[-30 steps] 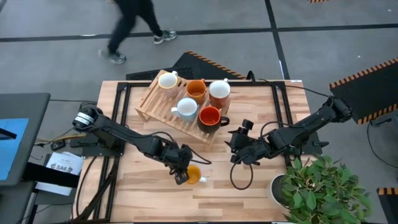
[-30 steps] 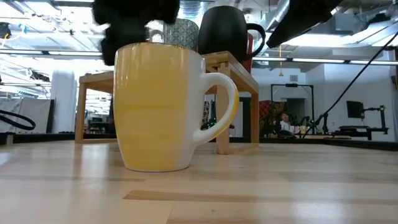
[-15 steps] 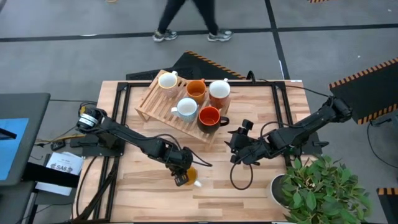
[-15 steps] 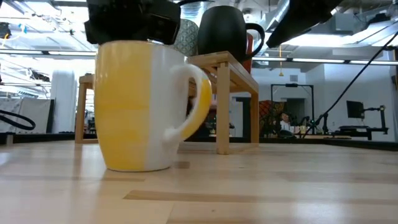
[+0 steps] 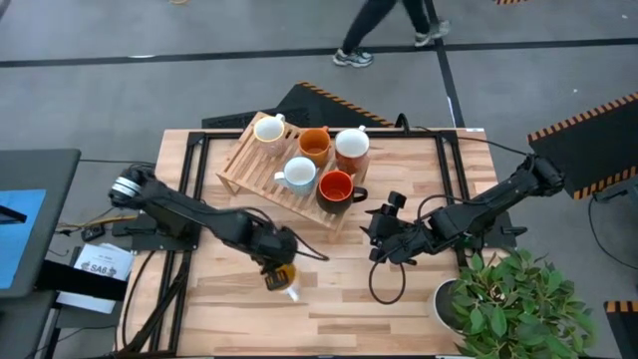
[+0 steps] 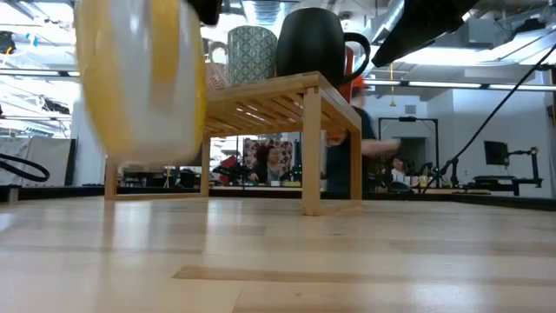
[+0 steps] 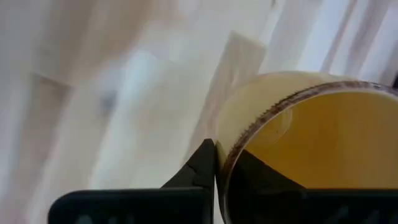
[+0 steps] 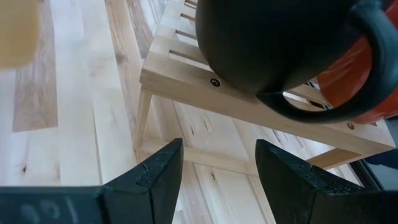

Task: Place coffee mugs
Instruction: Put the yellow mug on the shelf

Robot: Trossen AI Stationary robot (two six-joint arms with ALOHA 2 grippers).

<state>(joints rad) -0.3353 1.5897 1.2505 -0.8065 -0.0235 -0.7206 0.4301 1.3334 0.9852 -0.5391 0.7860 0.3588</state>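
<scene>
The bright orange-yellow mug (image 5: 283, 280) hangs in my left gripper (image 5: 277, 271), above the table's near middle; in the low view the mug (image 6: 139, 83) is clear of the tabletop. Five more mugs stand on the slatted wooden rack (image 5: 261, 178): cream-white (image 5: 267, 128), brownish-orange (image 5: 314, 146), terracotta (image 5: 351, 148), pale blue-grey (image 5: 299, 173), and dark with red inside (image 5: 337, 186). My right gripper (image 5: 375, 231) is open and empty, just right of the rack, facing the dark mug (image 8: 273, 43). My left gripper holds the yellow mug by its rim (image 7: 225, 155), one finger (image 7: 202, 167) outside the wall and one finger (image 7: 252, 177) inside the mug. The fingers come from above, pointing down. The mug hangs roughly upright, lifted clear of the table.
A white pot with a green leafy plant (image 5: 508, 299) stands at the near right corner. A black cable loop (image 5: 384, 284) lies near my right arm. A person (image 5: 394, 25) walks on the floor beyond the far edge. Bare wood shows along the near edge (image 5: 329, 329).
My left gripper has risen with the yellow mug and gone toward the table's left edge. The mug stood on the table a second ago; it is now lifted clear and has turned about, its handle swinging from the right toward the near edge.
</scene>
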